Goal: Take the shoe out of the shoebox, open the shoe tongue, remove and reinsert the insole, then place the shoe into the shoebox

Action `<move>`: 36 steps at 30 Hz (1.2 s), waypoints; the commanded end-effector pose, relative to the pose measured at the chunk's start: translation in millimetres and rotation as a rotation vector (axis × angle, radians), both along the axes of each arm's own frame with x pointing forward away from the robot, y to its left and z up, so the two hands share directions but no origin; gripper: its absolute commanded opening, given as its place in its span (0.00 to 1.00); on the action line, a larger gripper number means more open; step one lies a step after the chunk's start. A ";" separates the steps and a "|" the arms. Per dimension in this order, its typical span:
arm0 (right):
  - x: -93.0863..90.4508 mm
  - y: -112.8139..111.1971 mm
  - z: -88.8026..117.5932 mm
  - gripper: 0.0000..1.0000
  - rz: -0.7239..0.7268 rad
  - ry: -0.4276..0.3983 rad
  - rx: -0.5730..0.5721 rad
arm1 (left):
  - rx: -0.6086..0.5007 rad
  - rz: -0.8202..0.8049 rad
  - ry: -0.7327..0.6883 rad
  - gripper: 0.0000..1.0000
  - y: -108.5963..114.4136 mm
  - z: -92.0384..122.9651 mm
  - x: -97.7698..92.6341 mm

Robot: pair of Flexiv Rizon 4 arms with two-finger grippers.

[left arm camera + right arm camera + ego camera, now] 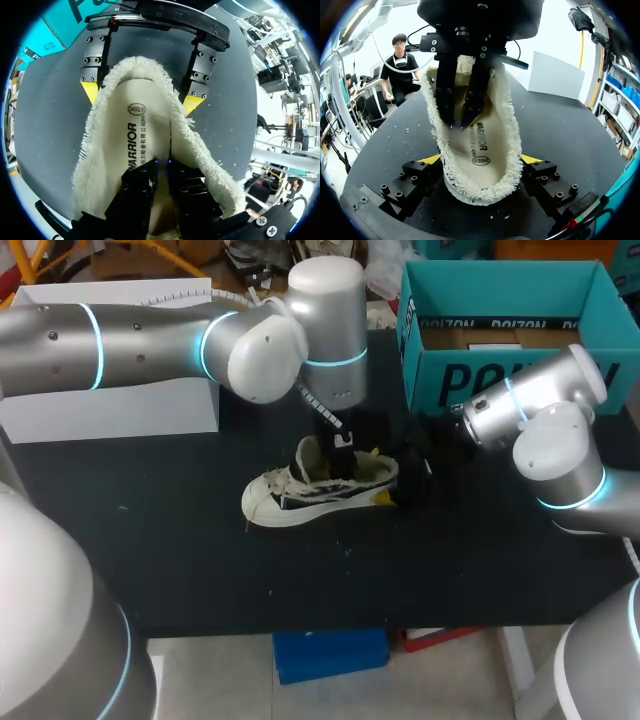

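Shoe (285, 498) (heel end) in right gripper (480, 159)

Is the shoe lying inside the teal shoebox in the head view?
No, the shoe lies on the black table, outside the shoebox and in front of it.

toe of shoe (102, 135) hidden under left hand (161, 166), shoebox (50, 35) cropped

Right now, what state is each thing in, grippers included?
shoe: out of the shoebox, sole down on the table.
insole: in place inside the shoe.
shoebox: open, no shoe inside.
right gripper: shut on the shoe's heel.
left gripper: reaching inside the shoe.
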State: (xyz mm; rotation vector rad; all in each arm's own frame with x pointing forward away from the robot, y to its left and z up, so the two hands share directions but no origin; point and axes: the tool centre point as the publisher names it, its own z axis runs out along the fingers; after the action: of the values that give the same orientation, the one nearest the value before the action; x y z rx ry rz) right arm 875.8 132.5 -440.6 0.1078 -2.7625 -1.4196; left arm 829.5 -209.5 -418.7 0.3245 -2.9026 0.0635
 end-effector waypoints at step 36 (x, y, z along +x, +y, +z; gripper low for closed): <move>3.6 -2.0 -2.4 0.00 -0.001 0.002 -0.001 | 0.376 0.131 -0.529 0.29 29.5 -14.9 5.9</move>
State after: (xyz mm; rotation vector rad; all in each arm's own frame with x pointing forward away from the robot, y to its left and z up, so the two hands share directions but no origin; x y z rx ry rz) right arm 875.7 132.7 -440.6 0.1085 -2.7629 -1.4207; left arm 839.7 -189.5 -424.8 0.6259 -3.3636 -0.4641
